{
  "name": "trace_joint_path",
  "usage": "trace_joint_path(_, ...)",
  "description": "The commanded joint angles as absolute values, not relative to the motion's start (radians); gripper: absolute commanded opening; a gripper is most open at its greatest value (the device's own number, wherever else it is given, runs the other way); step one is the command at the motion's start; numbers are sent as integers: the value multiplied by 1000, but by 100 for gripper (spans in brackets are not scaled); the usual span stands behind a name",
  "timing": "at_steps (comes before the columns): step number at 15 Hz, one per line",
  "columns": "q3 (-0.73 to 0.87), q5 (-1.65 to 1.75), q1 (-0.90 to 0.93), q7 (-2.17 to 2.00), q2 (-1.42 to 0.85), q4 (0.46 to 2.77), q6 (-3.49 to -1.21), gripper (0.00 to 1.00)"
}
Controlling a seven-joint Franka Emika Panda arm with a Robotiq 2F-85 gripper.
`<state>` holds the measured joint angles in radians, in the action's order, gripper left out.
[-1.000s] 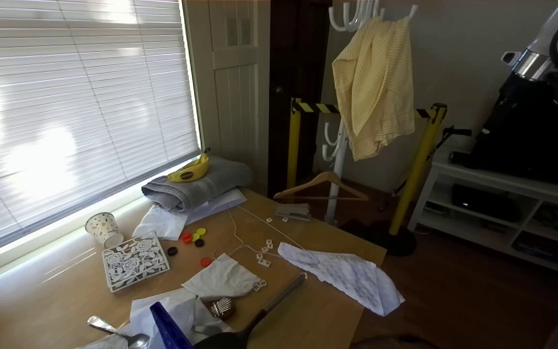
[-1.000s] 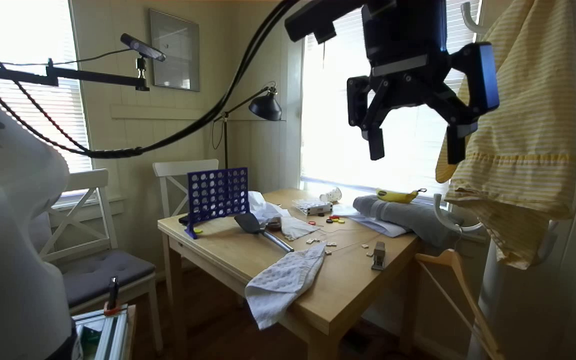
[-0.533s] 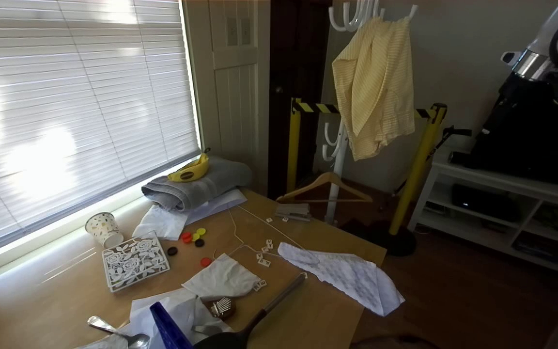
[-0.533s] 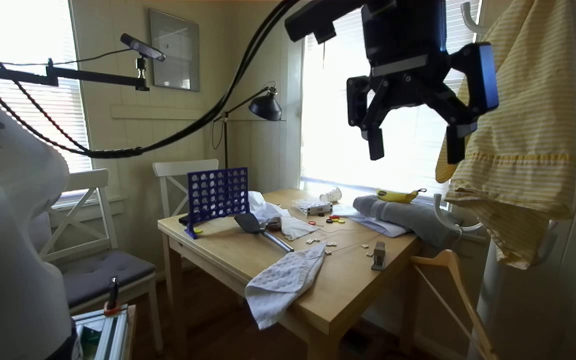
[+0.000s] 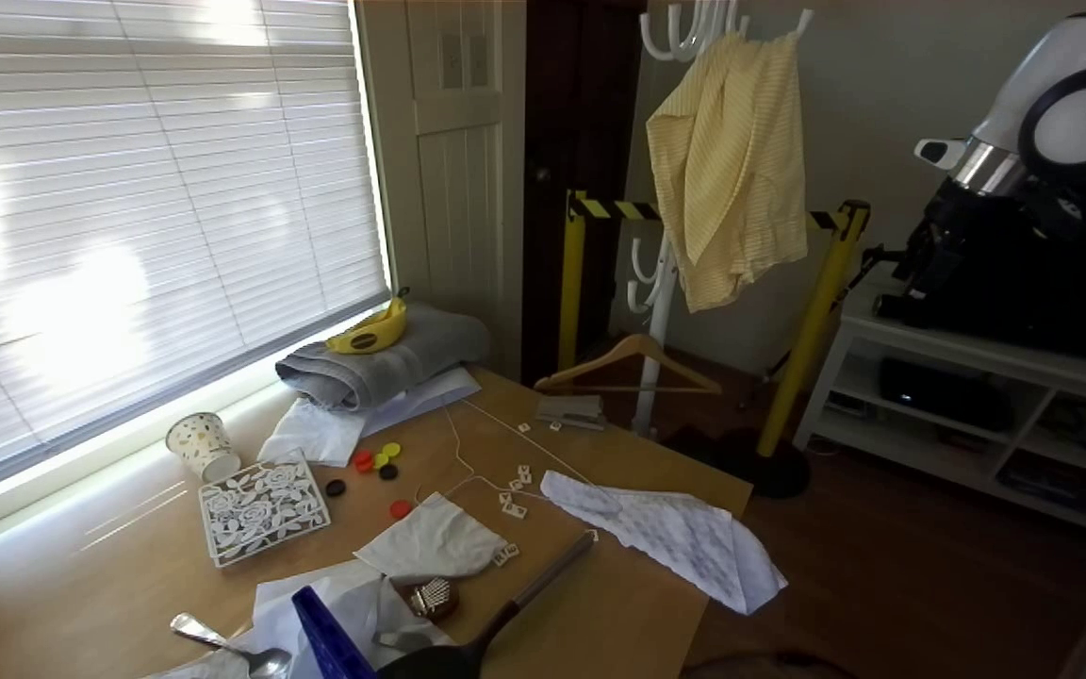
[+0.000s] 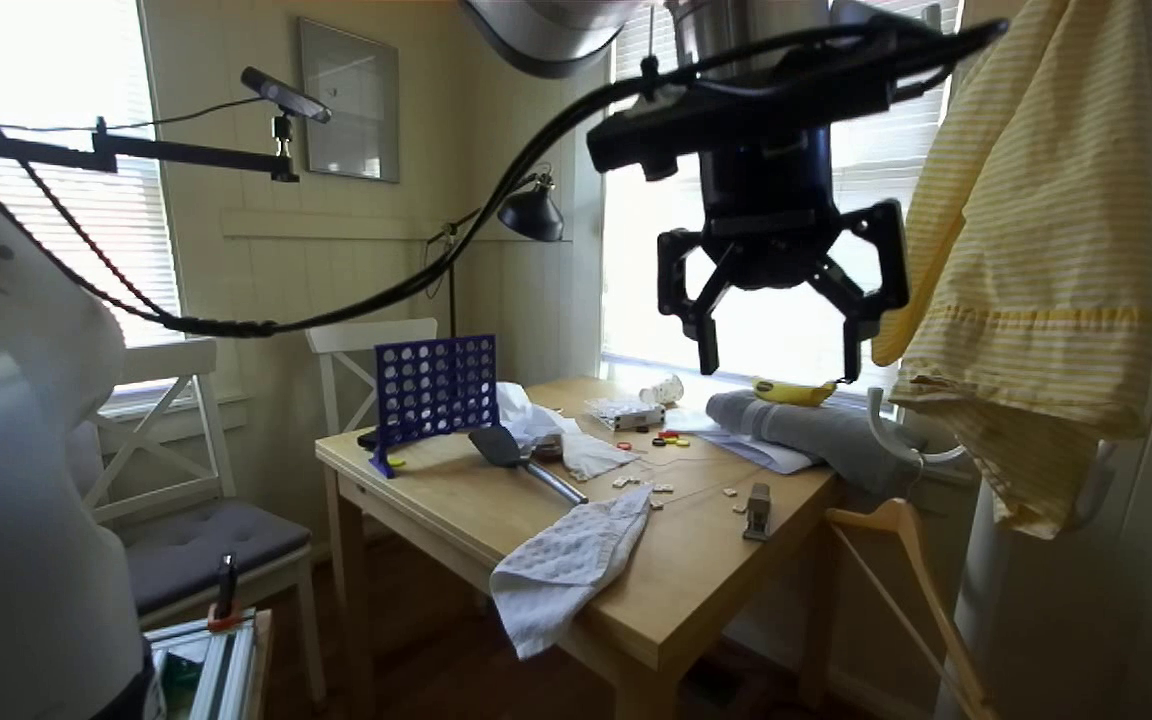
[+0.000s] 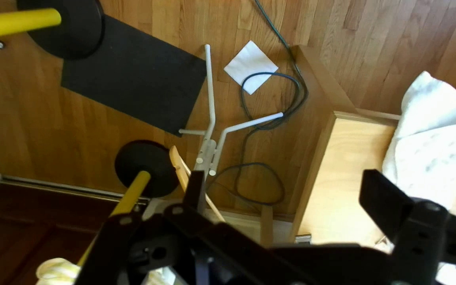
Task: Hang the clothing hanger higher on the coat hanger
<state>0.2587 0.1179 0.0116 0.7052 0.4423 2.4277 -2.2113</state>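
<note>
The clothing hanger (image 5: pixel 604 361), light-brown wood, hangs from a low hook of the white coat rack (image 5: pixel 663 311). It also shows in an exterior view (image 6: pixel 924 580), where its thin hook loops on the rack's low curved hook (image 6: pixel 881 435). The wrist view shows part of the hanger (image 7: pixel 180 169) beside the rack pole (image 7: pixel 209 152), partly hidden behind a finger. My gripper (image 6: pixel 779 355) is open and empty, pointing down, above and to the left of the hanger in that exterior view. Its fingers stand wide apart in the wrist view (image 7: pixel 284 184).
A pale yellow garment (image 5: pixel 732 170) hangs on the rack's upper hooks. A wooden table (image 6: pixel 706 570) with a white cloth (image 6: pixel 576 570), towel and small items stands beside the rack. Yellow posts (image 5: pixel 812 330) with striped tape stand behind it. A cable (image 7: pixel 267 126) lies on the floor.
My gripper has come down and turned somewhat, shifting left in an exterior view, still open. The arm has entered further in both exterior views. The hanger has swayed slightly on its hook.
</note>
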Motion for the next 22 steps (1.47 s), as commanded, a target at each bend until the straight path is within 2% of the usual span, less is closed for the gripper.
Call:
trace_joint_path(1, 314, 5, 66, 931, 374, 2457, -2319, 100)
trace_joint_path(4, 399, -178, 145, 1151, 301, 2451, -2377, 100)
trace_joint_path(7, 506, -422, 228, 1361, 226, 2404, -2321, 100)
trace_joint_path(8, 376, -329, 107, 1263, 276, 2448, -2345, 100)
trace_joint_path(13, 337, -343, 70, 1280, 263, 2446, -2346, 100)
trace_joint_path(17, 364, -398, 51, 1368, 183, 2403, -2357, 100)
trace_joint_path(20, 388, -564, 42, 1560, 79, 2348, -2345, 100)
trace_joint_path(22, 459, -724, 89, 1710, -15, 2266, -2274, 100)
